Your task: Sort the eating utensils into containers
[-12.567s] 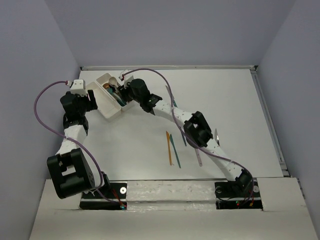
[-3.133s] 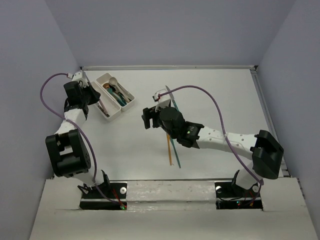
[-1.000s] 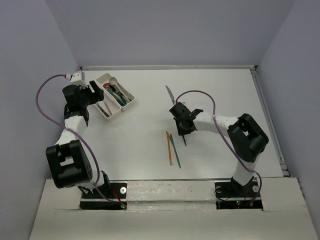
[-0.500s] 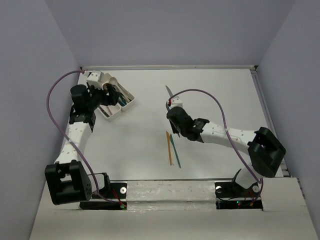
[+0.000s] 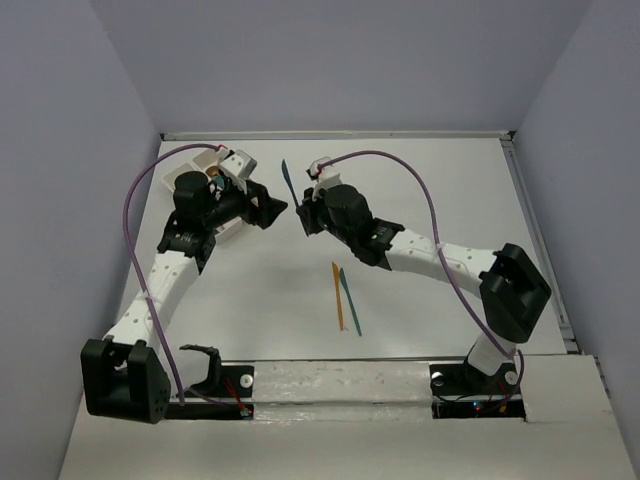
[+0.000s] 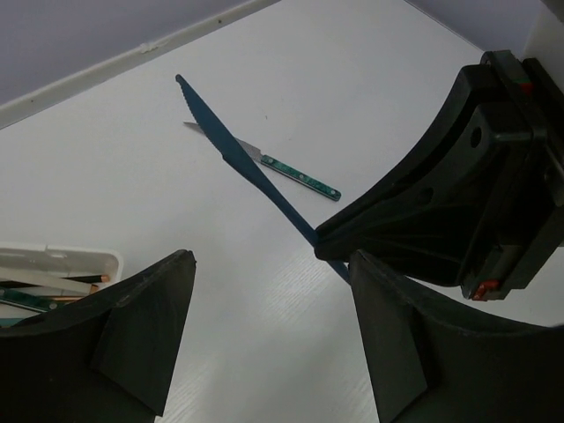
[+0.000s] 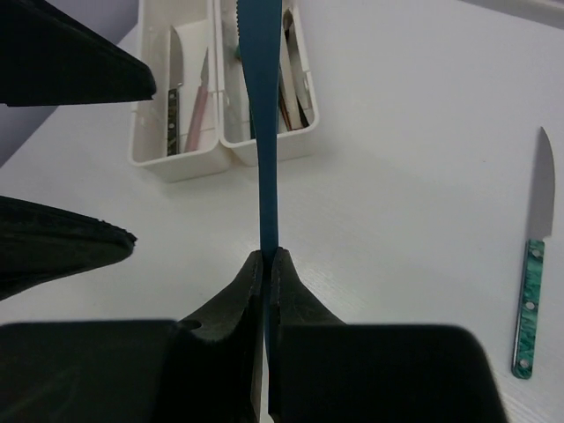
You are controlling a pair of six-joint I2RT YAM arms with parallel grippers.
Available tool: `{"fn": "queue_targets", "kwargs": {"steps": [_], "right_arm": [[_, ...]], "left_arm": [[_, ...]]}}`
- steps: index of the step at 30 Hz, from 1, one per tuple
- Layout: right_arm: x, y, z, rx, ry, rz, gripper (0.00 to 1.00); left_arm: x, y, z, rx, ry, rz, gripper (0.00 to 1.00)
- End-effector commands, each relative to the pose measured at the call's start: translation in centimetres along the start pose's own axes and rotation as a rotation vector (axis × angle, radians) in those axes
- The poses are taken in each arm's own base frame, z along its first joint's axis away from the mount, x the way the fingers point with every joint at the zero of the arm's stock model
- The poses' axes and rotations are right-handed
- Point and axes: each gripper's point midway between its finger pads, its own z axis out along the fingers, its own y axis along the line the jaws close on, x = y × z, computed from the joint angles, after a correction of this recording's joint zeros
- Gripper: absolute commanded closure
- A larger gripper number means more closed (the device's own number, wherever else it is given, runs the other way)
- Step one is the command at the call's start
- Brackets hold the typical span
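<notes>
Right gripper (image 7: pixel 266 256) pinches blue knife (image 7: pixel 262 132) by handle, aloft near far edge of bench. Left gripper (image 6: pixel 271 260) spread, facing it. Likely handover: left clamps blade squarely before right releases. Containers (image 7: pixel 189 166) at far-left corner.

Left end effector (image 6: pixel 271 264) agape; right end effector (image 7: pixel 266 257) pinched

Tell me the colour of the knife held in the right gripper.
Blue. The knife, clamped in the right gripper, shows best in the right wrist view.
</notes>
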Motion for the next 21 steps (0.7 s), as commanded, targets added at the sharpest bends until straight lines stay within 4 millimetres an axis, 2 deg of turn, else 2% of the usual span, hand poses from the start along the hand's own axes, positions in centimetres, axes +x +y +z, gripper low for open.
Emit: {"fn": "queue_targets", "kwargs": {"steps": [1, 8, 15, 18, 20, 21], "right_arm": [[-4.4, 3.5, 0.6, -0.133, -0.130, 0.031, 1.00], [-4.1, 4.9, 0.8, -0.170, -0.128, 0.026, 1.00], [-4.7, 6.6, 0.6, -0.216, -0.145, 0.028, 1.00], [-4.7, 7.4, 0.7, -0.238, -0.146, 0.025, 1.00], [-4.6, 7.5, 0.8, -0.241, -0.148, 0.033, 1.00], [-4.5, 7.5, 1.0, -0.239, -0.147, 0.036, 1.00]], "left_arm": [[-1.1, -0.3, 0.7, 0.025, -0.059, -0.009, 0.19], [-1.3, 0.8, 1.4, -0.019, -0.081, -0.061, 0.26], [0.3, 2.3, 2.2, -0.070, -0.043, -0.104, 0.33], [0.4, 2.5, 2.3, -0.081, -0.045, -0.115, 0.43], [0.3, 2.4, 2.3, -0.079, -0.047, -0.118, 0.59], [0.4, 2.4, 2.3, -0.082, -0.047, -0.119, 0.72]]}}
